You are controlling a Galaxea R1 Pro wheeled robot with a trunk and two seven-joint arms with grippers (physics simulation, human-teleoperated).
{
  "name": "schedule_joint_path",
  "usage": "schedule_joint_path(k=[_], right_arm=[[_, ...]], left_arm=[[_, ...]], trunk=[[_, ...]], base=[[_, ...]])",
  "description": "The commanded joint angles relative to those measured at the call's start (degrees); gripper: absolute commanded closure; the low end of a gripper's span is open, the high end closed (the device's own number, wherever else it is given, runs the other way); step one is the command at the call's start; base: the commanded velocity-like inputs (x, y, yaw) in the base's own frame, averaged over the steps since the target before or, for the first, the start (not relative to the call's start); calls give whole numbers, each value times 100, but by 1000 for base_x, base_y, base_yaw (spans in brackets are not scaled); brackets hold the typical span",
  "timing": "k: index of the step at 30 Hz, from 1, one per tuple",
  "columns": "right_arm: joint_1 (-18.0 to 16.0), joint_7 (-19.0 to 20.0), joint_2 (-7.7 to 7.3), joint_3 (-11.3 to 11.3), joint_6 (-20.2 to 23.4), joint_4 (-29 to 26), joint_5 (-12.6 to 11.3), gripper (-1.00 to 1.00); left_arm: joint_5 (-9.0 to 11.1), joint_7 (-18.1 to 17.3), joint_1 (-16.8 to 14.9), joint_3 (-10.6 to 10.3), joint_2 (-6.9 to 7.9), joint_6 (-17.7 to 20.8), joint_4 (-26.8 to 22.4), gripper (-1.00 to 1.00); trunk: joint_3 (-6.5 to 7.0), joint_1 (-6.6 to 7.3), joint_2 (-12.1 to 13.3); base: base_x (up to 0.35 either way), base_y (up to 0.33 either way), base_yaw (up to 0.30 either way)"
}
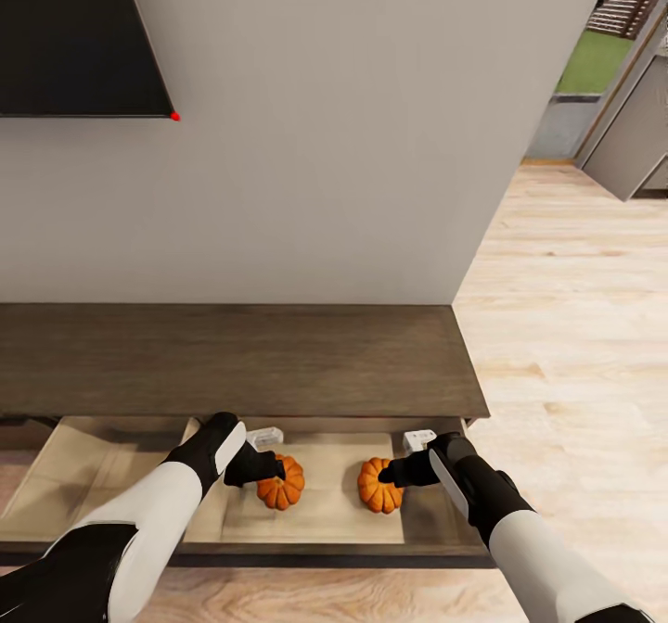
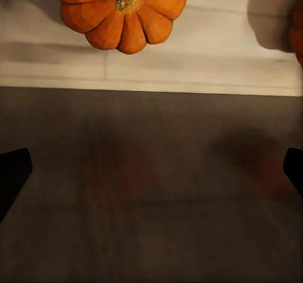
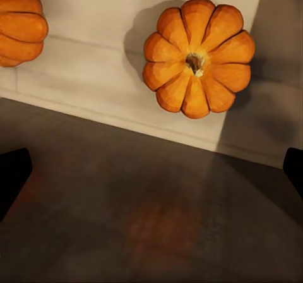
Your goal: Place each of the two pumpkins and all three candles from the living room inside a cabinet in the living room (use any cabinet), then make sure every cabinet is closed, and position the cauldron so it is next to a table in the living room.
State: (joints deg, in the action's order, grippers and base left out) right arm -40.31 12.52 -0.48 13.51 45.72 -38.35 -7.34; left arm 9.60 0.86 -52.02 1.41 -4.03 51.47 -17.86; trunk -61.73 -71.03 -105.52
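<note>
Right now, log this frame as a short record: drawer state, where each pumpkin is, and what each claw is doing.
cabinet: drawer pulled open, pale interior showing
left pumpkin: resting on the drawer floor, upright
right pumpkin: resting on the drawer floor, upright, apart from the other
left claw: open, over the drawer, holding nothing
right claw: open, over the drawer, holding nothing
candles, cauldron: not logged here

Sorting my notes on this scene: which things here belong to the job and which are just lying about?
Job:
- left pumpkin, in the open drawer
- right pumpkin, same drawer
- cabinet
- left gripper, right gripper, both open

Lying about:
- wall screen
</note>
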Motion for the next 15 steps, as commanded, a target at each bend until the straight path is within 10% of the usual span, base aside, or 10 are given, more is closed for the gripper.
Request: schedule_joint_path(k=[1,15], right_arm=[[-3,-23,-5,20,25,-6,-49,-100],[-3,-22,-5,20,26,-6,-49,-100]], left_arm=[[12,9,-1,13,-1,27,-7,-100],[14,10,-1,9,7,30,-1,-100]], trunk=[[6,0,-2],[134,0,-2]], base=[[0,0,0],[0,0,0]])
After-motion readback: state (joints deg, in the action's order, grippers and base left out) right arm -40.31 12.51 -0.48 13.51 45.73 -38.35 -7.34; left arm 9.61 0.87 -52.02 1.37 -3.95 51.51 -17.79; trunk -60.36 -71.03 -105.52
